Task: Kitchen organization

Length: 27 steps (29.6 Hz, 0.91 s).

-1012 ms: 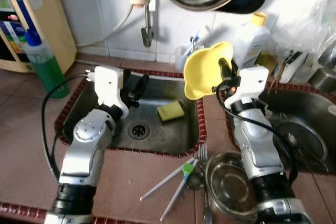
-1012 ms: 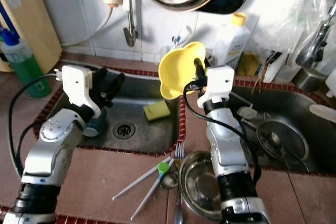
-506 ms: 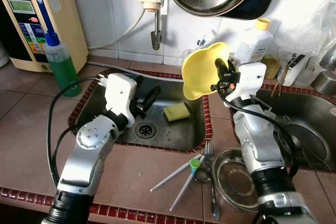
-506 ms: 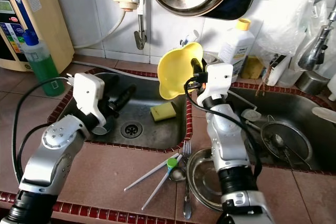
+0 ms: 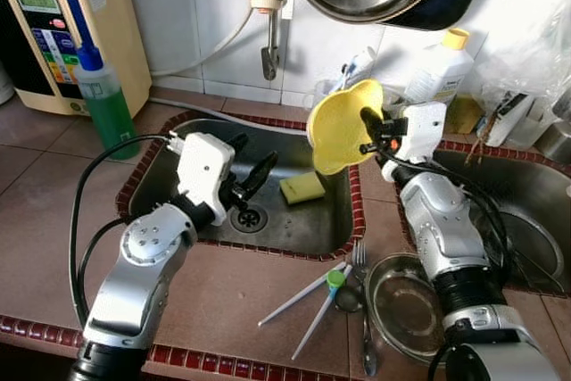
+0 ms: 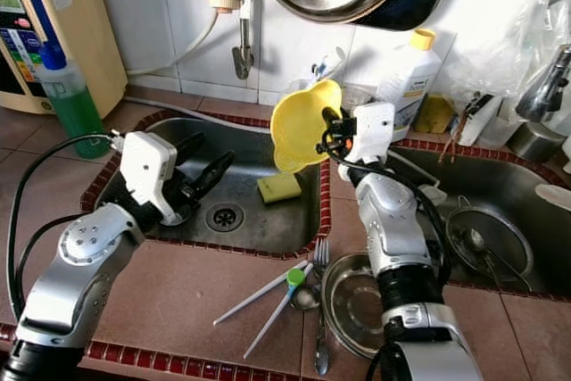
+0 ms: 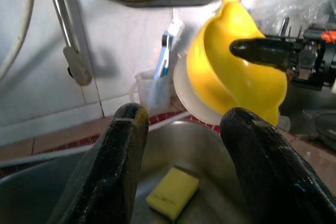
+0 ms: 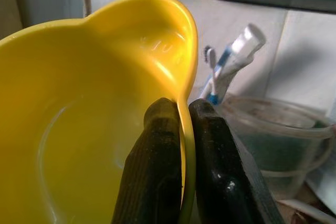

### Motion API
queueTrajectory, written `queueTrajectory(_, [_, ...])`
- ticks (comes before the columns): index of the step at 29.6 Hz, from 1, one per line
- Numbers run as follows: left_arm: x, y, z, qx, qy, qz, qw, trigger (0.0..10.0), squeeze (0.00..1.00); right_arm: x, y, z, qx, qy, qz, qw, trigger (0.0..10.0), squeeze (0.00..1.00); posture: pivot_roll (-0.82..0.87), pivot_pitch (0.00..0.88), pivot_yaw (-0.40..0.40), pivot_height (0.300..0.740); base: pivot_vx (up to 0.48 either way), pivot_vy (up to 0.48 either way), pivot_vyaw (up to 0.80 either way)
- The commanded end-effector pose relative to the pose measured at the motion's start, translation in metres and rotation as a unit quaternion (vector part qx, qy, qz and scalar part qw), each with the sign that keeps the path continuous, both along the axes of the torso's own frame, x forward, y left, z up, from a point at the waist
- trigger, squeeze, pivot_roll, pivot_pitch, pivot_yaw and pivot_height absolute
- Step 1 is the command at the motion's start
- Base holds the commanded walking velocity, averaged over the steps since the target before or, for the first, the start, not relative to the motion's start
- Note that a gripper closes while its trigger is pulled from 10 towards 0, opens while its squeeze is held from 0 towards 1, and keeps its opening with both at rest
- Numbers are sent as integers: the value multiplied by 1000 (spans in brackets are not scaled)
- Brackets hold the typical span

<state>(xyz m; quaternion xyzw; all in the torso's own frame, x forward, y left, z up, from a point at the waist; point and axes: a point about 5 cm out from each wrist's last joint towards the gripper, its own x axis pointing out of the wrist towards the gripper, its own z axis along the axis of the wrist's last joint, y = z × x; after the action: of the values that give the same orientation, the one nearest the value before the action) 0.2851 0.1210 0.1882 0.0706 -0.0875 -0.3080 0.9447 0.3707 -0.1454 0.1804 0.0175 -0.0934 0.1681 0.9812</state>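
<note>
While pinched by its rim in the right hand (image 5: pixel 368 131), a glossy yellow bowl (image 5: pixel 339 127), tilted on edge; left hand (image 5: pixel 254 162) open, empty.

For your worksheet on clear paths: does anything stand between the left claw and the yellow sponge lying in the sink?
Nothing visible does. The left claw hangs open over the steel sink basin, and the rectangular yellow sponge lies bare on the basin floor ahead of it. The yellow plastic bowl, pinched by the right claw, sits higher.

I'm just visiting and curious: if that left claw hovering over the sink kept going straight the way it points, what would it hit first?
Probably the yellow bowl held up by the right gripper. The left gripper is open and aimed roughly at it, though depth is unclear; it might slip under the bowl toward the toothbrush cup at the wall.
</note>
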Motion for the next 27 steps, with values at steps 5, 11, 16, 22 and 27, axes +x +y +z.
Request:
queueTrajectory(5, [-9, -4, -2, 13, 10, -20, 1000, 10000, 0, 6, 5, 6, 19, 7, 17, 1000, 10000, 0, -33, 108, -66, 740, 0, 0, 0])
queueTrajectory(11, [-16, -5, -4, 16, 21, -29, 999, 10000, 0, 5, 7, 0, 41, 29, 21, 999, 10000, 0, -31, 143, -57, 740, 0, 0, 0])
queueTrajectory(16, [-18, -6, -4, 17, 25, -35, 999, 10000, 0, 7, 6, -7, 44, 50, 24, 997, 10000, 0, -31, 163, -56, 740, 0, 0, 0])
queueTrajectory(22, [-20, -7, -1, 18, 27, -39, 999, 10000, 0, 13, 6, -10, 39, 79, 37, 995, 10000, 0, -28, 179, -62, 740, 0, 0, 0])
queueTrajectory(27, [-24, -8, 1, 15, 27, -38, 999, 10000, 0, 16, 12, -10, 30, 92, 59, 994, 10000, 0, -17, 194, -73, 740, 0, 0, 0])
